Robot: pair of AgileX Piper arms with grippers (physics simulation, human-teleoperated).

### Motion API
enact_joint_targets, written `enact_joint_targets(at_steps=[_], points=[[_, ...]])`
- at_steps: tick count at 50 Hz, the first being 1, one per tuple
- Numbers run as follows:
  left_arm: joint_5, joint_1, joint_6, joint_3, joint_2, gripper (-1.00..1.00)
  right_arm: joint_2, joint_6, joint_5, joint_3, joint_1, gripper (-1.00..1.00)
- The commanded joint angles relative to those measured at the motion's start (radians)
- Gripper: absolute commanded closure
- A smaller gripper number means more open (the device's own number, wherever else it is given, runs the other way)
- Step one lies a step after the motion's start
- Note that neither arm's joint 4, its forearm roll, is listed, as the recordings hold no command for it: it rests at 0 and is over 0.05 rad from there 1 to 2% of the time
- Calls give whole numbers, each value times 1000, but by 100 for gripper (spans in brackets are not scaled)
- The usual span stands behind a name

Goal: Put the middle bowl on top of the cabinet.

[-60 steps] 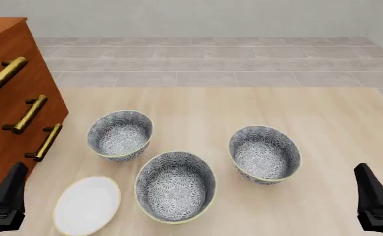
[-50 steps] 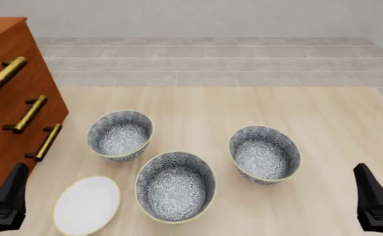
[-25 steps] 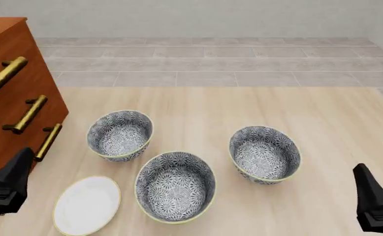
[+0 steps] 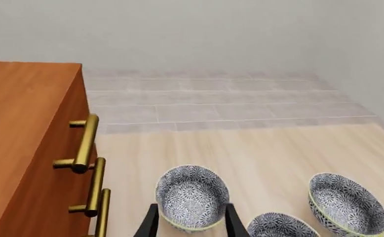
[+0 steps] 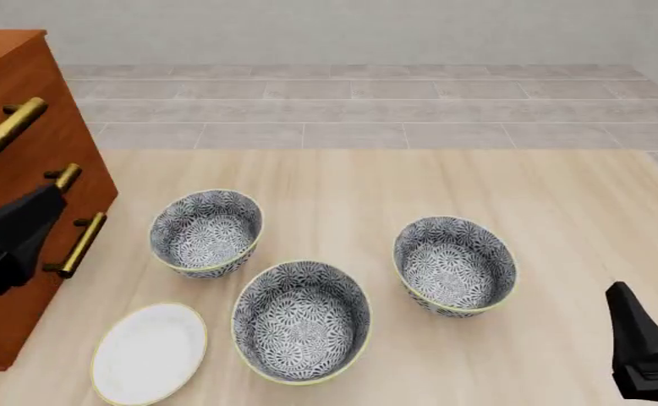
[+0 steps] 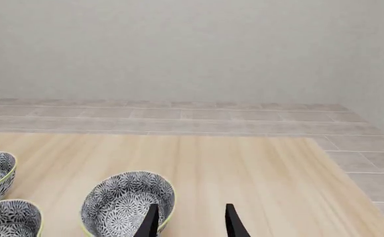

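Front view, middle bowl: stood on the table at about 6 o'clock of centre, between the left bowl at its 10 o'clock and the right bowl at its 2 o'clock.
Front view, plate: lay flat just beside the middle bowl, at its 9 o'clock.
Front view, cabinet: rose at the table's 9 o'clock edge, brass handles facing the bowls.
Front view, left gripper: hung in front of the cabinet's handles, holding nothing; its opening could not be told here.
Front view, right gripper: sat at 4 o'clock, well apart from the bowls; opening unclear.
Left wrist view, left gripper: fingers spread apart and empty, framing the left bowl.
Right wrist view, right gripper: fingers parted, gripping nothing, over bare table beside the right bowl.
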Motion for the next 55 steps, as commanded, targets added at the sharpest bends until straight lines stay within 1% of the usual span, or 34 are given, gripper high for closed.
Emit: enact_joint_targets(at_steps=[1,3,4,6,8,9,11,13,15,17,20,22,23,28,33,35,37,39,41,44,46,55], points=[[73,-48,4,-128,106,-100,0,-1,1,0,0,-100],[81,-67,-18,-148,127,-100,0,0,1,0,0,-100],[89,-62,0,-161,151,-100,0,1,1,0,0,-100],[93,-66,-6,-182,158,-100,0,0,1,0,1,-100],[99,-70,3,-208,186,-100,0,-2,1,0,2,-100],[105,-87,-9,-229,196,-100,0,-2,1,0,2,-100],[111,-88,8,-253,217,-100,0,-2,1,0,1,-100],[116,-102,7,-280,239,-100,1,-3,1,0,2,-100],[121,-118,24,-304,273,-100,1,-4,1,0,3,-100],[127,-115,36,-330,305,-100,0,-5,1,0,3,-100],[140,-146,31,-367,342,-100,0,-1,2,0,0,-100],[142,-155,31,-375,349,-100,0,-1,2,0,0,-100],[145,-161,46,-385,359,-100,0,-2,2,1,1,-100],[165,-187,45,-426,390,-100,0,-1,3,1,1,-100],[198,-228,34,-488,434,-100,0,-2,4,1,1,-100],[208,-235,51,-507,455,-100,0,-1,4,1,0,-100],[219,-267,23,-527,477,-100,0,-1,4,1,0,-100],[228,-269,42,-542,491,-100,0,-3,3,1,1,-100],[240,-286,27,-561,504,-100,0,-5,3,1,1,-100],[262,-308,43,-594,525,-100,0,-5,3,1,1,-100],[274,-335,20,-615,547,-100,0,-7,3,1,2,-100],[308,-376,45,-692,607,-100,0,-6,2,1,2,-100]])
